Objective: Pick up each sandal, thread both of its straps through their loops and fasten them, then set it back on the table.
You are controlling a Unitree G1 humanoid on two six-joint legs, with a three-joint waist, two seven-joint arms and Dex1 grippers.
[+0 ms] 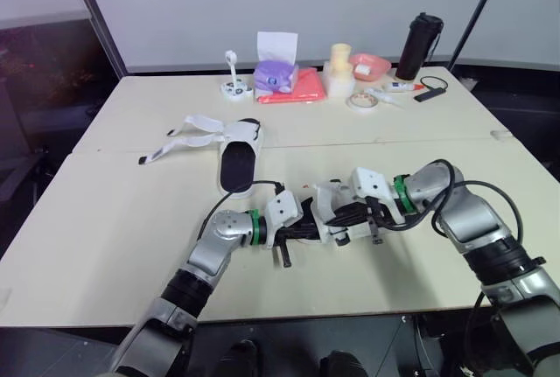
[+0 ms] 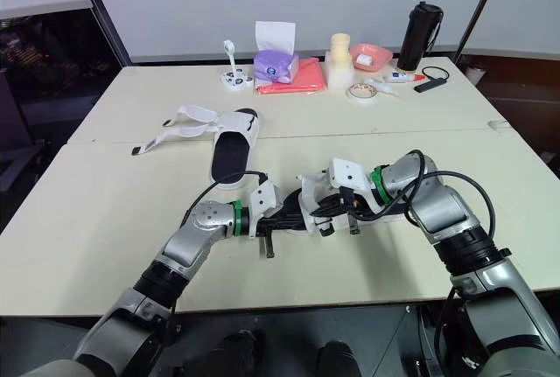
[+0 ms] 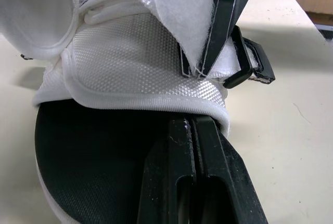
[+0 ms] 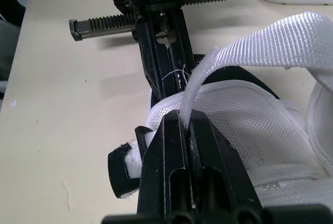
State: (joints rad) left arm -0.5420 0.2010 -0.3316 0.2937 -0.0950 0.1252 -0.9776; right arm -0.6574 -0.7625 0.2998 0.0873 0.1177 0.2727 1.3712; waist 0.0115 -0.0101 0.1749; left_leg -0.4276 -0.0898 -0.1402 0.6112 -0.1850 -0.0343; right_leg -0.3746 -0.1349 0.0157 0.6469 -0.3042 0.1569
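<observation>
A white sandal with a black sole is held low over the table's near middle, between both grippers. My left gripper is shut on the sandal's side edge where the white mesh upper meets the sole. Coming from the other side, my right gripper is shut on a white webbing strap beside the black loop. The strap arches up from the sandal's far side and down into my right gripper's fingers. A second sandal lies flat farther back on the left, its straps spread open on the table.
Along the table's far edge stand a black bottle, a pink bowl, a pale jar, a purple tissue box on a red cloth, a tape roll and a small white stand.
</observation>
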